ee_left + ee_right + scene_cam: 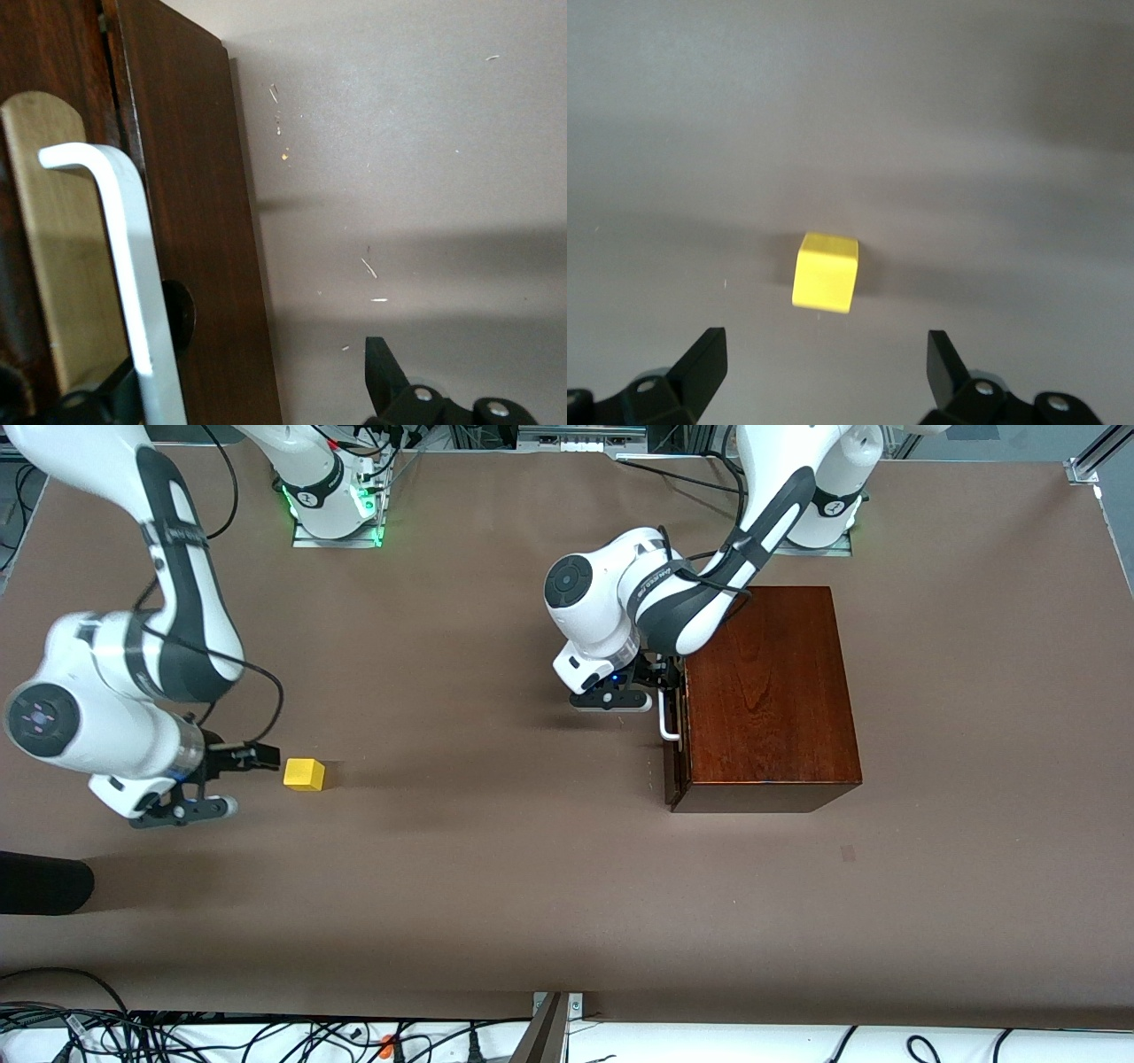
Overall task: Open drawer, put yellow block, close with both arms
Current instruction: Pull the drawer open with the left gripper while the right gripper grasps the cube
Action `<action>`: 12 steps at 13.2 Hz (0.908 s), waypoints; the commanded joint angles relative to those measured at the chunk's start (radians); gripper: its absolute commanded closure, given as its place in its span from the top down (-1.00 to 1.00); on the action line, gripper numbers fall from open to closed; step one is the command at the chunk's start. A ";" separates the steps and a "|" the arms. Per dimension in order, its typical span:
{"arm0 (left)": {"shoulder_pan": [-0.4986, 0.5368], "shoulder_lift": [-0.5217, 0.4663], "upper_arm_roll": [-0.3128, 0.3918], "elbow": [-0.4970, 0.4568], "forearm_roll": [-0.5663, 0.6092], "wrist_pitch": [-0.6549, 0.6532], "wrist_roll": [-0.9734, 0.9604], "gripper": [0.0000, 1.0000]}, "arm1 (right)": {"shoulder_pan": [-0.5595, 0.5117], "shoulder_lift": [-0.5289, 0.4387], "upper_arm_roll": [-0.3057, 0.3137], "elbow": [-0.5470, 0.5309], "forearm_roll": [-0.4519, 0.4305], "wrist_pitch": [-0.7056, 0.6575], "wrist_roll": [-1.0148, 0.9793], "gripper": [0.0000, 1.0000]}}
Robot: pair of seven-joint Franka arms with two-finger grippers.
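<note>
The yellow block (304, 774) (826, 272) lies on the brown table toward the right arm's end. My right gripper (266, 760) (824, 354) hovers well above the table near it, open, with the block ahead of the fingertips and not between them. The dark wooden box (771, 691) stands toward the left arm's end, its drawer (674, 757) (204, 221) close to flush with the box. My left gripper (666, 682) (239, 390) is at the drawer's front, open, its fingers on either side of the white bar handle (669, 724) (133, 283) without squeezing it.
A black object (40, 883) juts in at the table's edge by the right arm's end, nearer the camera than the block. Cables (177, 1036) run along the nearest edge. Bare brown table lies between block and box.
</note>
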 commanded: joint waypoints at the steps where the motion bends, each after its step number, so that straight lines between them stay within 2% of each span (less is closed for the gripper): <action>1: -0.004 0.013 -0.004 -0.021 0.016 0.073 -0.039 1.00 | -0.011 0.060 0.009 -0.043 0.068 0.130 -0.011 1.00; 4: -0.021 0.036 -0.006 -0.021 0.016 0.127 -0.094 1.00 | -0.008 0.080 0.014 -0.132 0.069 0.267 -0.011 1.00; 9: -0.043 0.058 -0.006 -0.003 0.004 0.207 -0.163 1.00 | -0.008 0.086 0.015 -0.182 0.072 0.282 -0.011 0.95; 12: -0.043 0.062 -0.007 0.002 -0.005 0.267 -0.177 1.00 | -0.009 0.082 0.015 -0.210 0.072 0.278 -0.017 0.72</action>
